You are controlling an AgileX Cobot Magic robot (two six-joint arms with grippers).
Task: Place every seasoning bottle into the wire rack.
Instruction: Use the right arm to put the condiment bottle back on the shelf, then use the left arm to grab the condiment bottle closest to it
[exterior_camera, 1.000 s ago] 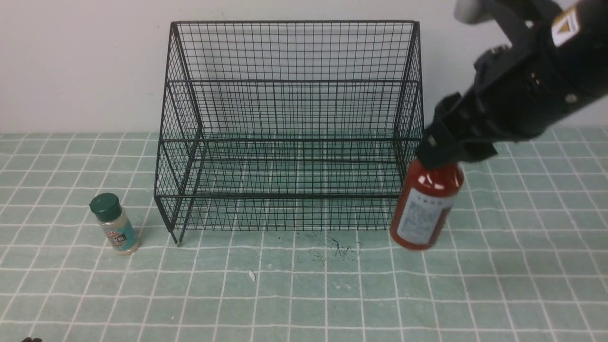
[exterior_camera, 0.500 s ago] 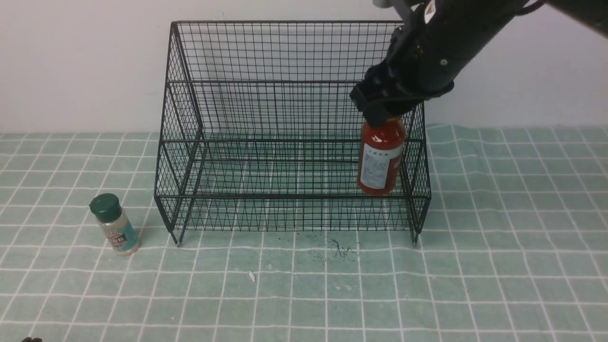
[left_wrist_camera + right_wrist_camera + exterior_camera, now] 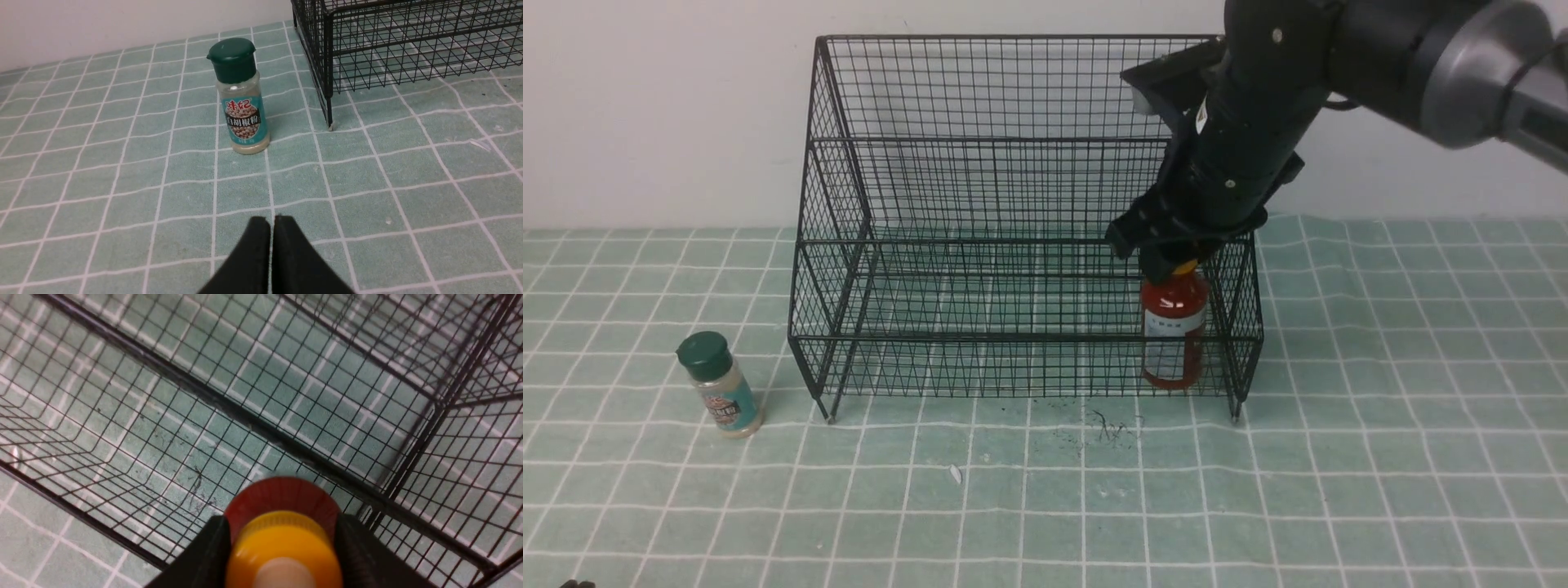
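Black wire rack (image 3: 1013, 147) has the red sauce bottle (image 3: 1174, 331) standing up in its low front part, at the right end. The right gripper (image 3: 1168, 257) pinches the bottle by its orange-yellow cap. This looks like the setting-down step. Next, the gripper should let go and lift straight up. The green-capped shaker jar (image 3: 719, 384) waits on the counter (image 3: 1380, 457), left of the rack. The left gripper (image 3: 271, 228) is pressed together, holding nothing.

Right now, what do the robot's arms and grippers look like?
The right arm is a bulky black shell joined to a glossy silver-grey cylinder, with a small white label. The right gripper has black, blocky jaws. The left gripper shows two black jaws tapering to rounded tips.
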